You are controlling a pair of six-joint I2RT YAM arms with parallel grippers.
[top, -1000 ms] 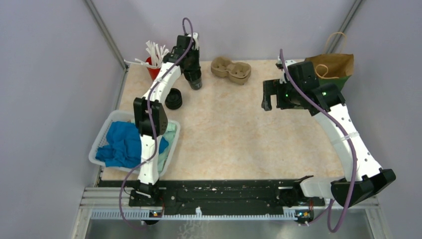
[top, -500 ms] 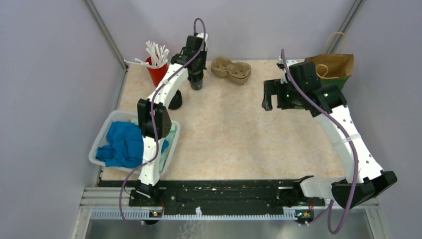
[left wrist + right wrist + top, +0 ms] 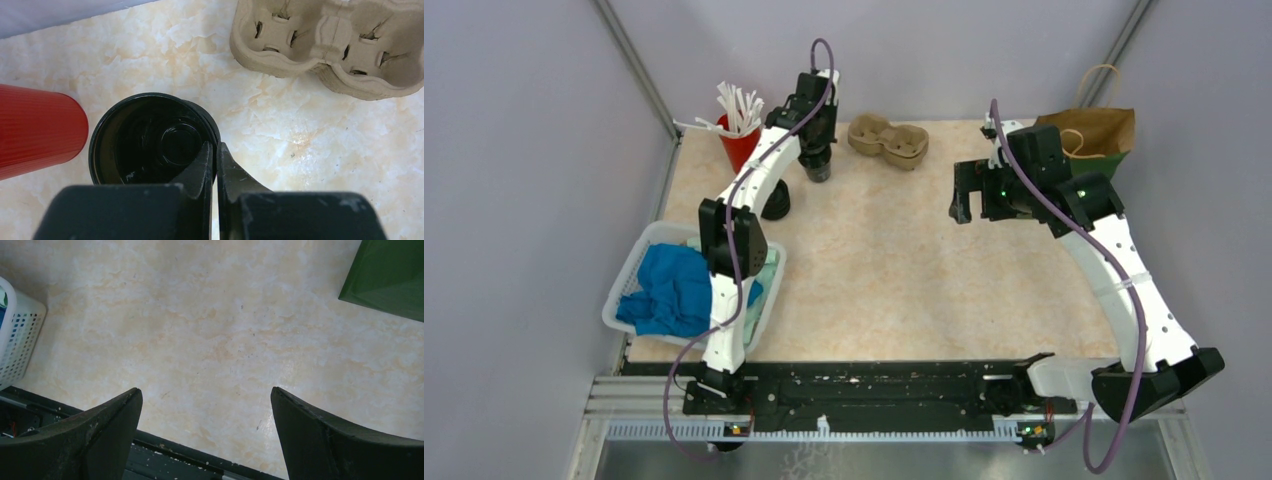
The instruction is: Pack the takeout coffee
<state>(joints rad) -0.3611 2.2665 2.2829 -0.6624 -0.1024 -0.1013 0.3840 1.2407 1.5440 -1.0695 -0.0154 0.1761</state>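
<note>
place: lab test cell | cue: grey panel walls (image 3: 524, 150), aluminium rail (image 3: 639, 392)

Colour reference:

- Bench (image 3: 874, 260): cream surface, marbled with pale orange veining.
- Black tapered disposable cup (image 3: 125, 150): glossy black inside and out.
- Round black plastic lid (image 3: 773, 206): plain black.
- Ribbed red cup (image 3: 35, 127), far left corner: solid red with fine ridges. Its thin sticks (image 3: 739, 103) are white.
- Moulded-pulp cup tray (image 3: 325, 45): unpatterned grey-brown.
- Kraft paper bag (image 3: 1099, 128), far right corner: tan inside.
- Paper bag's outer side: dark green.
- White lattice plastic basket (image 3: 629, 280), left edge: contains a bright blue cloth (image 3: 669, 290) and a pale green cloth (image 3: 767, 270).
- Left tool (image 3: 216, 165) and right tool (image 3: 205, 400): matt black.
</note>
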